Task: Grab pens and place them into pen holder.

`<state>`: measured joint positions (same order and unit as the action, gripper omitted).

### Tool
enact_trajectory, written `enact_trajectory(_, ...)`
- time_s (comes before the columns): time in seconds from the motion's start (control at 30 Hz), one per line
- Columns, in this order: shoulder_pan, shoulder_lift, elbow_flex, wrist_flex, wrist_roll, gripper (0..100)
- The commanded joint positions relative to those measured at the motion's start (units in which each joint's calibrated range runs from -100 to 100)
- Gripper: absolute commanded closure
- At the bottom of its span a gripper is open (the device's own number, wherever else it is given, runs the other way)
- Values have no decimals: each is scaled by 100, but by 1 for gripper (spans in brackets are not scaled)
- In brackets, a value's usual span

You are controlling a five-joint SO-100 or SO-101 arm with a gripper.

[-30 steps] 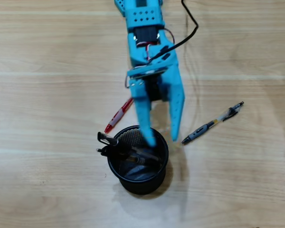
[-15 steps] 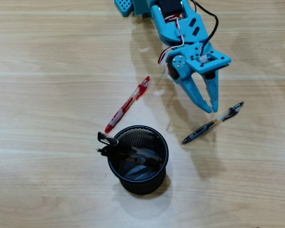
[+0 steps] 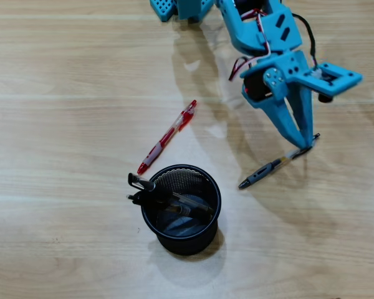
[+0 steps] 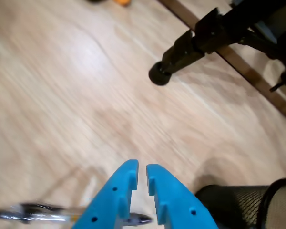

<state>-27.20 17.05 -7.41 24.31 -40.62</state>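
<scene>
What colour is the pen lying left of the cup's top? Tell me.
Red and clear; the overhead view shows it best.

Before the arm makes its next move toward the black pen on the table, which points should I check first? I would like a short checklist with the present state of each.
1. Tool is over the black pen: ok; in the overhead view its tips sit at the pen's clip end.
2. Fingers stand on both sides of the pen: cannot tell; the wrist view is blurred and the gap looks narrow.
3. Tool is empty: ok; nothing is held.
4. Pen lies flat and free on the table: ok.
5. Pen holder is upright with room: ok; two pens stick out at its left rim.
6. Red pen is away from the path: ok; it lies to the left, apart from the tool.
</scene>
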Motion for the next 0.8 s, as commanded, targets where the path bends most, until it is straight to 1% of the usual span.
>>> enact_trajectory(0.0,-199,282,-1030,699,783,97)
enact_trajectory(0.07,-308,349,-1282,1267,1225,97)
enact_trajectory(0.13,-371,357,-1390,2016,1540,95)
enact_trajectory(0.37,-435,425,-1417,4289,2206,92)
enact_trajectory(0.43,-462,425,-1426,4556,2429,92)
enact_trajectory(0.53,-435,450,-1417,4694,2607,92)
enact_trajectory(0.63,-380,551,-1480,4651,2668,92)
enact_trajectory(0.77,-344,1189,-2156,4625,2724,93)
